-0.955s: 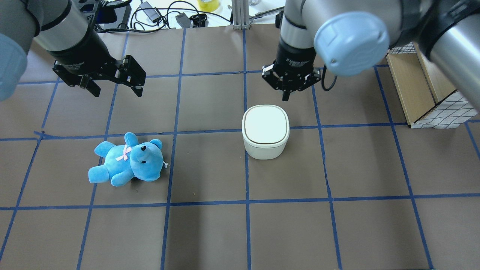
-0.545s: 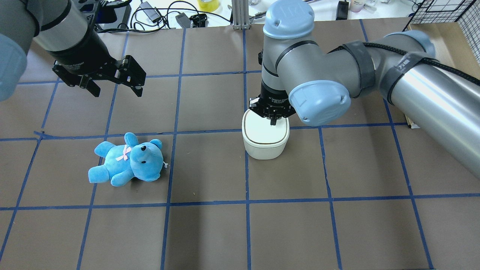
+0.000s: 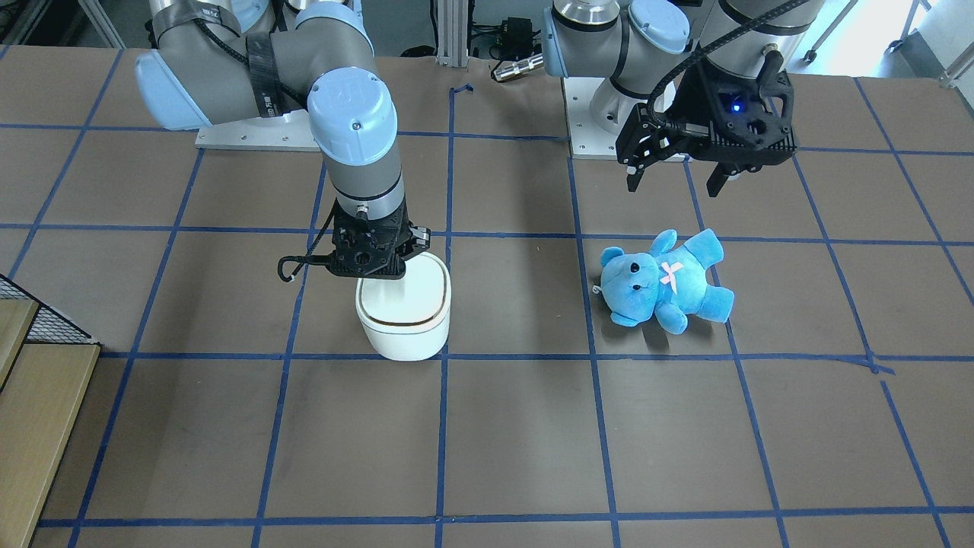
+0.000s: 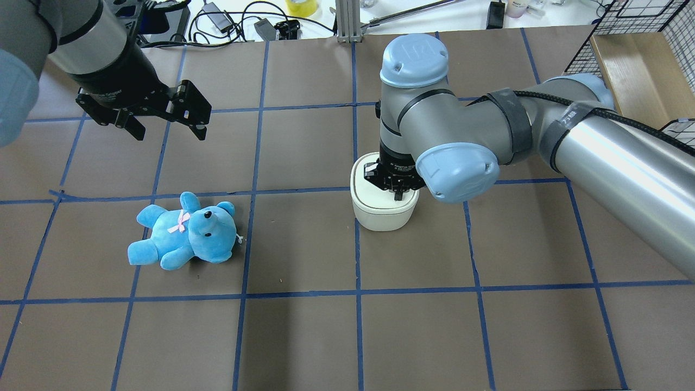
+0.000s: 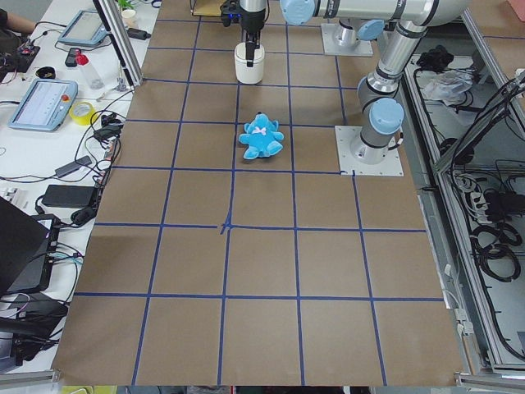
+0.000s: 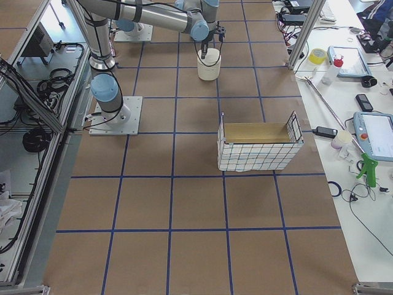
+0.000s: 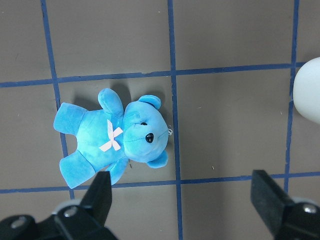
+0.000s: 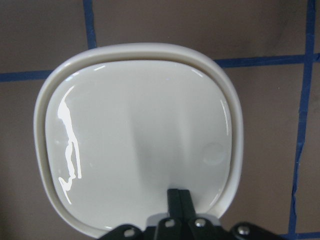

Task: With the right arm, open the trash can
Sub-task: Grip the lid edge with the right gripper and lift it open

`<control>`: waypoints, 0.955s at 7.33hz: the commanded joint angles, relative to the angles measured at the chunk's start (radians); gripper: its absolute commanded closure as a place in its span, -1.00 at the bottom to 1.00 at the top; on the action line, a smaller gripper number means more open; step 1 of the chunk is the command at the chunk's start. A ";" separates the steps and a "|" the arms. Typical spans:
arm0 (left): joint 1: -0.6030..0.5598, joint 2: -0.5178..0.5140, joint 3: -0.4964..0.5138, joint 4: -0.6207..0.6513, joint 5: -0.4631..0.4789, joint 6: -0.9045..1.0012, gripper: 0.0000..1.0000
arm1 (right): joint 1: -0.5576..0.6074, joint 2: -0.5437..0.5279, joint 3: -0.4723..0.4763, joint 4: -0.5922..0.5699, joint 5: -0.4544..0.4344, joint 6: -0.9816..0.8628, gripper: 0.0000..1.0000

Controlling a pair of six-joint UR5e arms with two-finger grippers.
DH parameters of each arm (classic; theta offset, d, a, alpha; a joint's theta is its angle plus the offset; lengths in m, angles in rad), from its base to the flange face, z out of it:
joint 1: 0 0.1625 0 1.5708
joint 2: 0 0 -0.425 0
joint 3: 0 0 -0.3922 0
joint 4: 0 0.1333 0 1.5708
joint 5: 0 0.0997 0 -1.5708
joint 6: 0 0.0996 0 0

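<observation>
The white trash can (image 4: 383, 214) stands mid-table with its flat lid (image 8: 135, 140) closed. It also shows in the front view (image 3: 403, 327). My right gripper (image 4: 398, 193) points straight down over the can. In the right wrist view its fingers (image 8: 178, 200) are pressed together, and their tips are down at the lid near one edge. It also shows in the front view (image 3: 389, 272). My left gripper (image 4: 168, 130) is open and empty. It hovers above the table behind the blue teddy bear (image 4: 184, 231).
The bear (image 3: 666, 281) lies on its back about one grid square from the can. A wire-walled wooden box (image 4: 630, 65) stands at the far right edge of the table. Cables and tools lie beyond the table's far edge.
My right gripper has moved from behind the can to over it and come down onto the lid. The left arm, the bear and the can have not moved.
</observation>
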 commanded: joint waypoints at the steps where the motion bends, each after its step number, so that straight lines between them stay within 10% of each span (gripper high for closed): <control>1: 0.000 0.000 0.000 0.000 0.000 0.000 -1.00 | 0.000 0.002 0.001 -0.006 0.001 0.003 1.00; 3: 0.000 0.000 0.000 0.000 0.000 0.000 -1.00 | -0.003 -0.068 -0.057 0.001 -0.013 0.004 -0.72; 7: 0.000 0.000 0.000 0.000 0.000 0.000 -1.00 | -0.101 -0.136 -0.322 0.243 -0.039 -0.082 -0.83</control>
